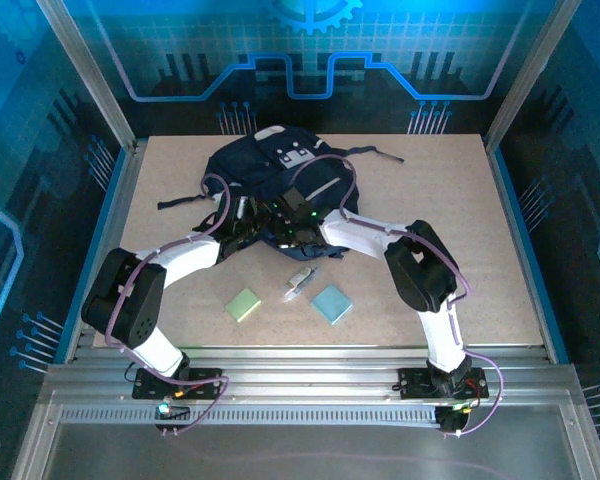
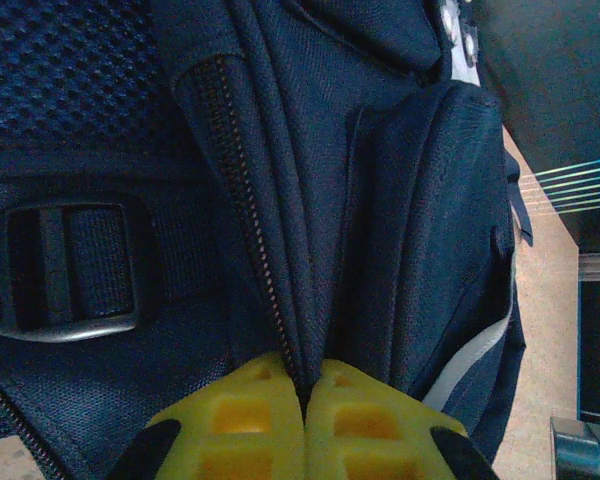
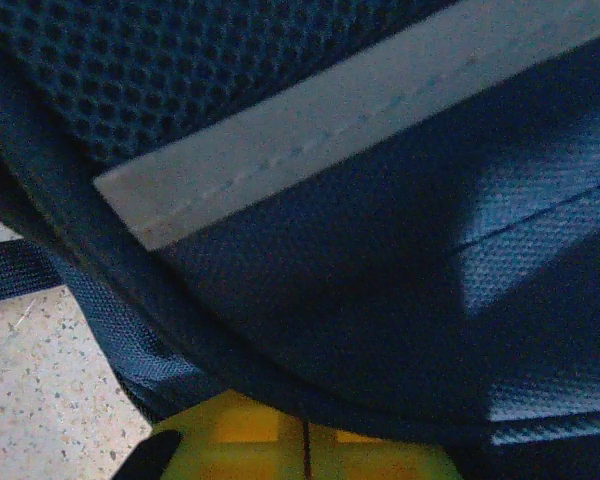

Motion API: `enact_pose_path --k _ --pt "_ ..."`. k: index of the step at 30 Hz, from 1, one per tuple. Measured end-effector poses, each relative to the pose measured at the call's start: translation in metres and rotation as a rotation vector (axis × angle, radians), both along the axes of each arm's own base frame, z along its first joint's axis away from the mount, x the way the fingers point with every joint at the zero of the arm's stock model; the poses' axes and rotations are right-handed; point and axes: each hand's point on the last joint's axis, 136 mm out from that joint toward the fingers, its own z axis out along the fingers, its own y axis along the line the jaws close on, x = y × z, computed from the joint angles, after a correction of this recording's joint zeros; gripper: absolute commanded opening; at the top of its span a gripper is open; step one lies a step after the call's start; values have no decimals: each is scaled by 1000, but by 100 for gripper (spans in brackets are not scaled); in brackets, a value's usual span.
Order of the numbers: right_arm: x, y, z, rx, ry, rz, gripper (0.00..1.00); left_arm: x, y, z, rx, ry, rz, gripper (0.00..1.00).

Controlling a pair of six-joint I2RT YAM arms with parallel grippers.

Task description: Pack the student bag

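Here, student bag (image 2: 410, 230) in left tool (image 2: 305, 378)

The bag (image 2: 400, 200) is matt navy woven cloth with open mesh on one panel. A smooth pale stripe (image 3: 330, 130) is stitched onto it, and its buckle (image 2: 70, 265) is dull black, plastic by the look. The table (image 1: 460, 240) is speckled, rough-looking board. The pads (image 2: 230, 425) are glossy yellow moulded plastic. The rails (image 1: 310, 365) are brushed metal.
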Motion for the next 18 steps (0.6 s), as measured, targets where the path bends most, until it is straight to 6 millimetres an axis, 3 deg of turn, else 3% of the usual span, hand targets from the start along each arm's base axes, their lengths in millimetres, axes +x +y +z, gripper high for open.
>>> enact_pose_path --k 6,13,18 --pt "-3 -19 2 16 2 12 0 11 3 0 16 -8 -16 0" --pt "-8 -71 5 22 -20 15 0 18 9 3 50 -12 -45 0" --pt "10 -116 17 -12 -71 -14 0 21 7 10 58 -24 -74 0"
